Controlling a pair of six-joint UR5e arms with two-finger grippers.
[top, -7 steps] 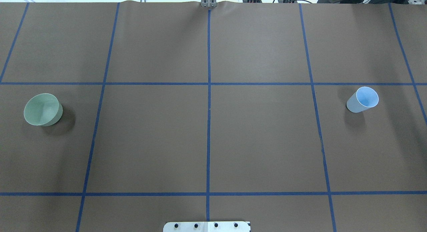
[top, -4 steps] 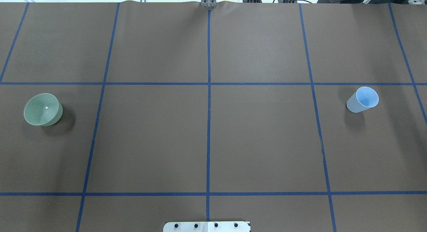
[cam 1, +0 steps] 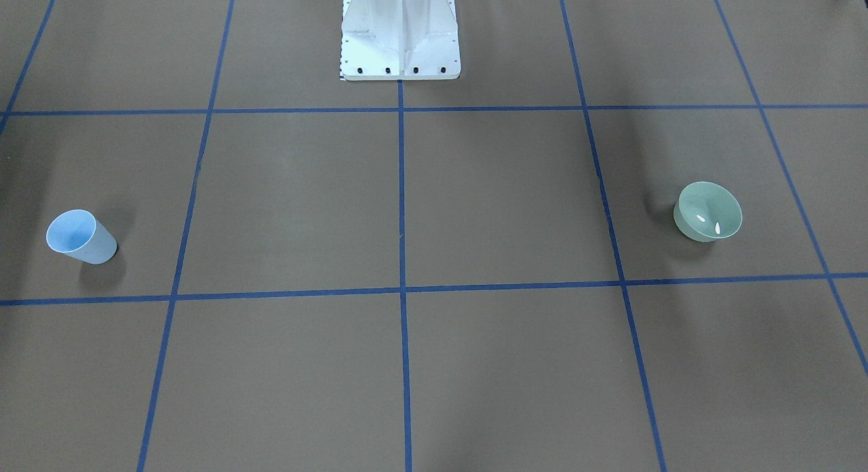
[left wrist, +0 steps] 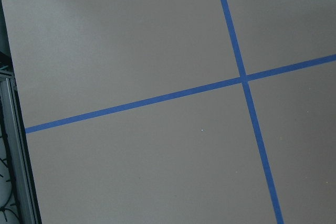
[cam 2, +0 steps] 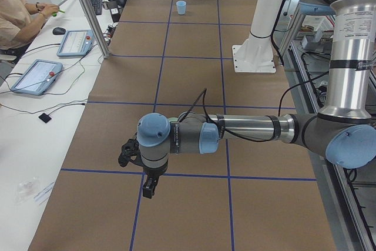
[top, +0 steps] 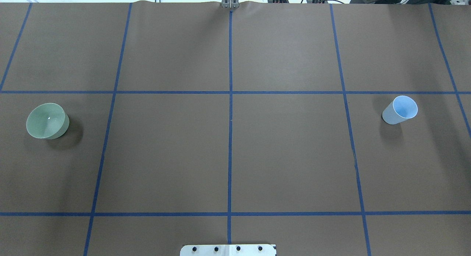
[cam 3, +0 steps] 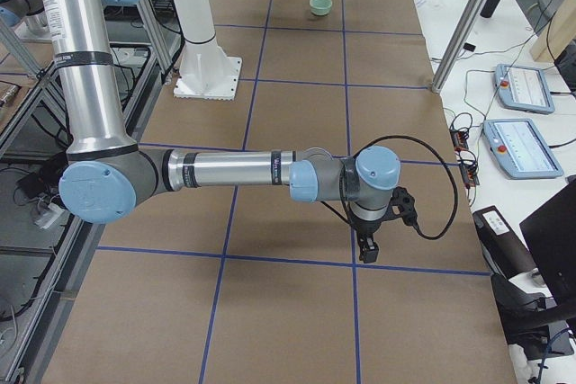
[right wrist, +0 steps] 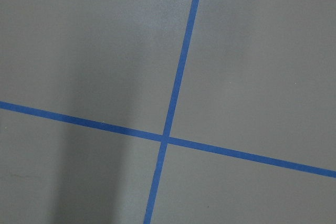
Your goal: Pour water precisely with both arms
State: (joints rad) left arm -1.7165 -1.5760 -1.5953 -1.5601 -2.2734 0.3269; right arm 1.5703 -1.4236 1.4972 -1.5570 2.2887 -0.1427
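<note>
A green bowl (top: 47, 120) stands at the table's left side, also in the front-facing view (cam 1: 707, 211) and far off in the exterior right view (cam 3: 319, 5). Small white glints of water (cam 1: 701, 218) show inside it. A light-blue cup (top: 400, 109) stands upright at the right side, also in the front-facing view (cam 1: 80, 238). My left arm (cam 2: 247, 130) reaches out low over the table; its gripper (cam 2: 150, 187) points down and I cannot tell whether it is open. My right arm (cam 3: 234, 170) does likewise; I cannot tell its gripper's state either. Both wrist views show brown mat with blue tape lines.
The white pedestal base (cam 1: 400, 38) stands at the robot's edge of the table. Blue tape lines (top: 230, 138) grid the brown mat. A seated operator (cam 2: 17, 16) and control tablets (cam 2: 35, 76) are on the side table beyond a metal post (cam 2: 88, 10).
A small white glint has appeared in the green bowl and shifted slightly. The bowl and cup have not moved.
</note>
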